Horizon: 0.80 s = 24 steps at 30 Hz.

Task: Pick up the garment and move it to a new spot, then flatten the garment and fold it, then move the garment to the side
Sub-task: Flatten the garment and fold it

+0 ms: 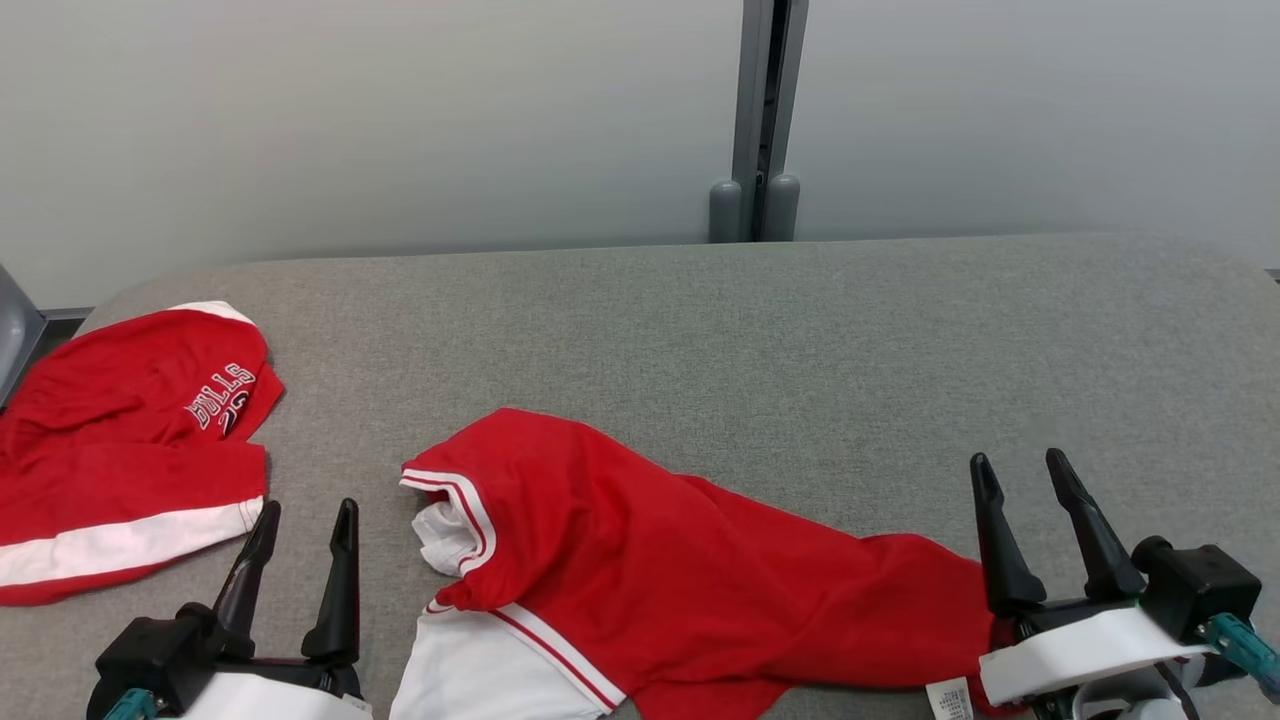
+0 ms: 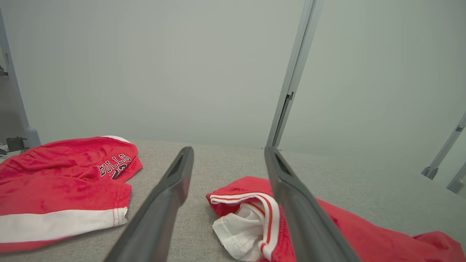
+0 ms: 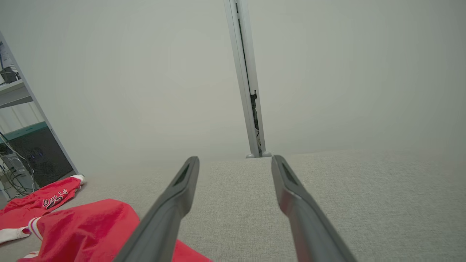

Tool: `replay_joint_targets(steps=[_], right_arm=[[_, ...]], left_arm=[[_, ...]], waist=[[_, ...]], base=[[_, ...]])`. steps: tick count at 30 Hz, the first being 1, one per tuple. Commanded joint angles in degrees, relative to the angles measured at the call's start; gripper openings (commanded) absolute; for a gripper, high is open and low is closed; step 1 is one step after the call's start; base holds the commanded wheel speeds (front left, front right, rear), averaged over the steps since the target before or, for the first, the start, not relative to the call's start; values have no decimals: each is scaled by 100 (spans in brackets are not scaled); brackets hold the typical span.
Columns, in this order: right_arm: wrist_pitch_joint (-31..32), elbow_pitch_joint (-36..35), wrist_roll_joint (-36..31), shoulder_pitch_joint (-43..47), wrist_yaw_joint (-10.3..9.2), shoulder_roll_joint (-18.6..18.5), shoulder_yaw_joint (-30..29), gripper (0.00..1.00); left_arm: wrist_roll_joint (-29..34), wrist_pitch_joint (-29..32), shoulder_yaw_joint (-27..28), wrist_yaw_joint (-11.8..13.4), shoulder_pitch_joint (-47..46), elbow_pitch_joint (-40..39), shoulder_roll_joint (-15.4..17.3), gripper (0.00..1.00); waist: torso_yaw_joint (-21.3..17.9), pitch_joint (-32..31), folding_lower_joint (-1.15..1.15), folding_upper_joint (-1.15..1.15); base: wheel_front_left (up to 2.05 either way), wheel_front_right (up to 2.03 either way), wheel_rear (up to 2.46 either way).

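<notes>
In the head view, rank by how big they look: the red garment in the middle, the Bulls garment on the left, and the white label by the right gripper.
1. middle red garment, largest.
2. Bulls garment, clearly smaller, though cropped at the left edge.
3. white label, smallest by far.

My left claw sits low at my left, fingers spread wide, pointing ahead, empty; my right claw mirrors it at my right, equally agape and empty, its white wrist showing just behind.
</notes>
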Motion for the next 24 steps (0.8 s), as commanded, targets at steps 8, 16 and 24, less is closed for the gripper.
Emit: replay_joint_targets(steps=[8,16,24], right_arm=[[-83,258,-42,-133,3,10,24,100],[-76,330,-57,-154,3,16,66,100],[11,272,-95,-167,3,-25,72,100]], left_arm=[[141,-25,126,-86,74,8,-51,100],[230,-25,165,-142,39,60,-98,100],[276,-25,223,-175,47,92,-127,100]], waist=[[-39,-23,0,0],[-33,-66,0,0],[-17,-100,0,0]], base=[[0,0,0],[0,0,0],[0,0,0]])
